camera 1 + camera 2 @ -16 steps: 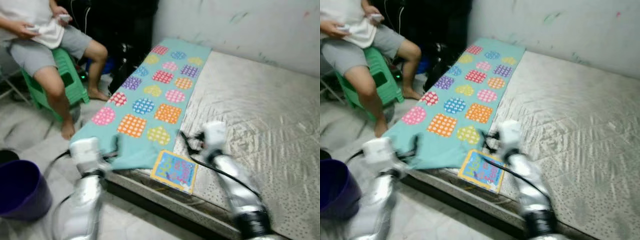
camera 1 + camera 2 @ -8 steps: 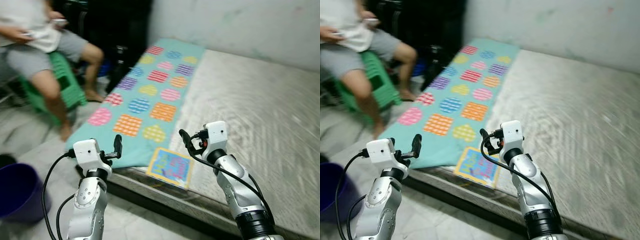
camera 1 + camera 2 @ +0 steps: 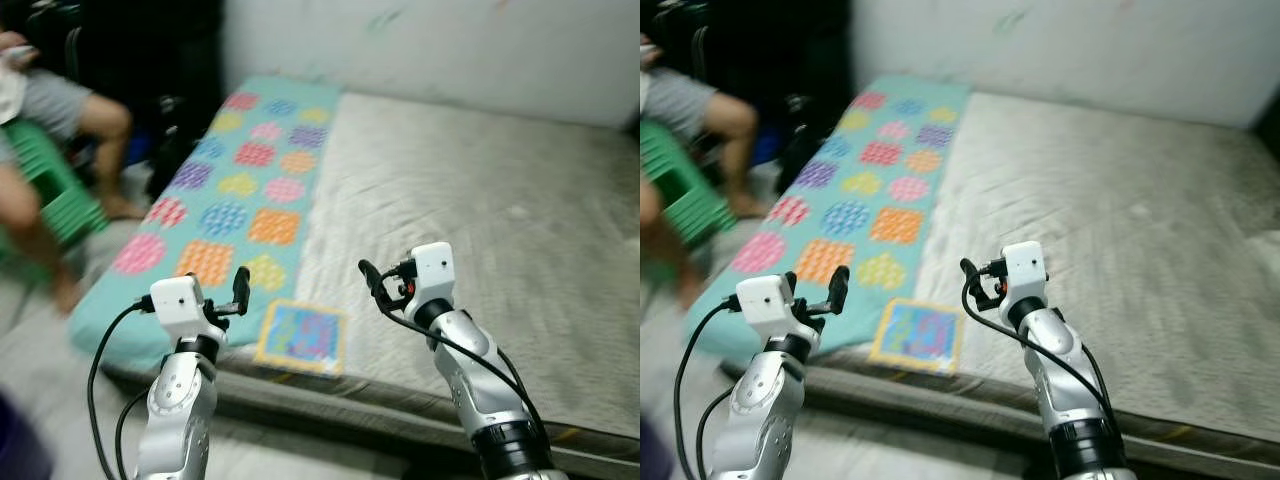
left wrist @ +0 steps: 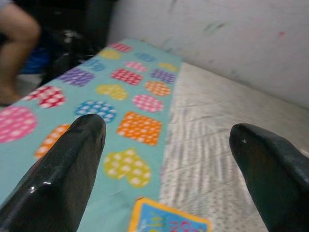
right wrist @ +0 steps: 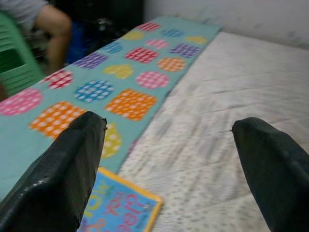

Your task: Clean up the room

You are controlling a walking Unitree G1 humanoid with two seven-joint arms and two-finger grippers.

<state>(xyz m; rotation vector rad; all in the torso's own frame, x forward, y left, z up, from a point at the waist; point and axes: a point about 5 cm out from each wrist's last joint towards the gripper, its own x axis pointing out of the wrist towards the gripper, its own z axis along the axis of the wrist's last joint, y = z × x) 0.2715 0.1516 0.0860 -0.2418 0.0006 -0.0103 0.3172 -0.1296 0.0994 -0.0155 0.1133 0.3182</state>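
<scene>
Big grey quilted mattress (image 3: 480, 200), stitched surface w/ fine dotted texture, lies low on the floor against a pale scuffed wall (image 3: 450, 40). Landmark = mattress.

Along the mattress's left side: long teal mat (image 3: 215, 200), thin & flat, printed w/ polka-dot hearts, circles & squares in pink, orange, yellow, purple, blue. Its near end droops over the mattress edge.

At the mattress's front edge, touching the mat's near right corner: flat square children's book (image 3: 300, 337), yellow border, blue cover w/ colourful lettering, lying face up. Nothing grips it.

Left gripper (image 4: 166, 140) hovers off the mattress's front-left corner, above the mat's near end; two glossy black tapered fingers (image 4: 63, 164) spread wide apart, nothing between them. Wrist view looks along the mat, book's top edge low between the fingers.

Right gripper (image 5: 169, 140) hangs over the mattress front, just right of the book; matte black fingers (image 5: 63, 164) also wide apart, empty. Silver arm, black cable looped alongside.

Left of the mattress, beyond the mat: a person (image 3: 60, 130) seated on a green ribbed plastic stool (image 3: 50, 200), grey shorts, bare legs, foot on the pale floor (image 3: 40, 370). Dark clutter behind, against the wall, too dim & blurred to tell. Head views are soft w/ motion blur.
</scene>
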